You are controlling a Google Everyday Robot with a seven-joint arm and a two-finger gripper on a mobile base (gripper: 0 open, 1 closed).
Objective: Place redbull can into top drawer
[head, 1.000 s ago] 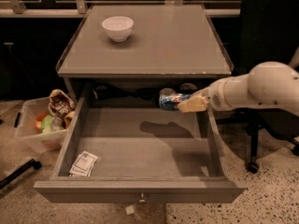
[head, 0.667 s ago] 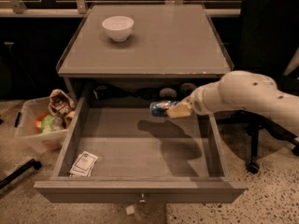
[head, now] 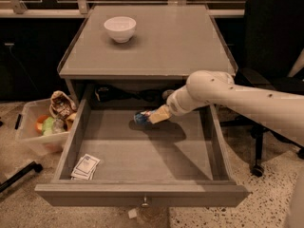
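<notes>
The top drawer (head: pixel 142 194) of the grey table is pulled fully open, its front panel with a small metal lock nearest the camera. My white arm reaches in from the right. My gripper (head: pixel 151 116) is inside the drawer, near its back middle, and is opening to release the redbull can (head: pixel 140 118). The can is blue and lies on its side between the tan fingers (head: pixel 159 114), low over the drawer floor. Whether it touches the floor I cannot tell.
A white bowl (head: pixel 119 28) stands on the tabletop at the back left. A small paper packet (head: pixel 86 166) lies in the drawer's front left corner. A clear plastic bin (head: pixel 42 127) with snacks sits on the floor at left. A black office chair (head: pixel 273 42) stands at right.
My gripper has carried the can leftward and down, from the drawer's right back corner to the back middle, lower inside the drawer.
</notes>
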